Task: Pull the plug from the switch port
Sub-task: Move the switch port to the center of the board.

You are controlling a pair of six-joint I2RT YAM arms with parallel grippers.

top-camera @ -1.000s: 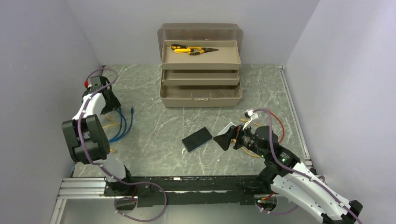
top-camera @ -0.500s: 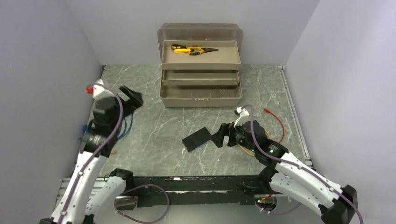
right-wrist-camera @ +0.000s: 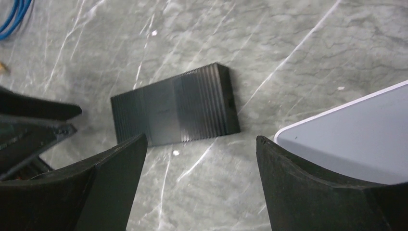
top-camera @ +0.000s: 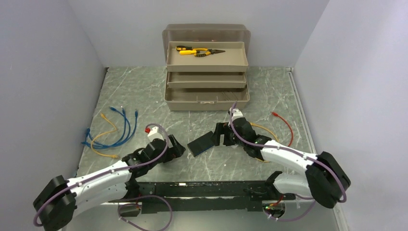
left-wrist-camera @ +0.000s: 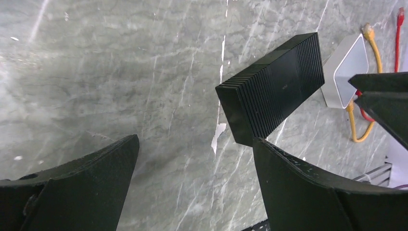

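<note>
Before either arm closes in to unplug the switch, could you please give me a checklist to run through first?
1. Left gripper open: ok.
2. Right gripper open: ok.
3. The switch flat on the table, between both grippers, untouched: ok.
4. Its sockets and plug in view: not ok; no view shows them.
5. A plug seated in a port: cannot tell.

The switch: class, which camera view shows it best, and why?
The right wrist view: the switch lies whole, close and unobstructed, its ribbed top and one short end clear. The left wrist view is also close, but the left gripper covers its near corner. The top external view shows it small.
</note>
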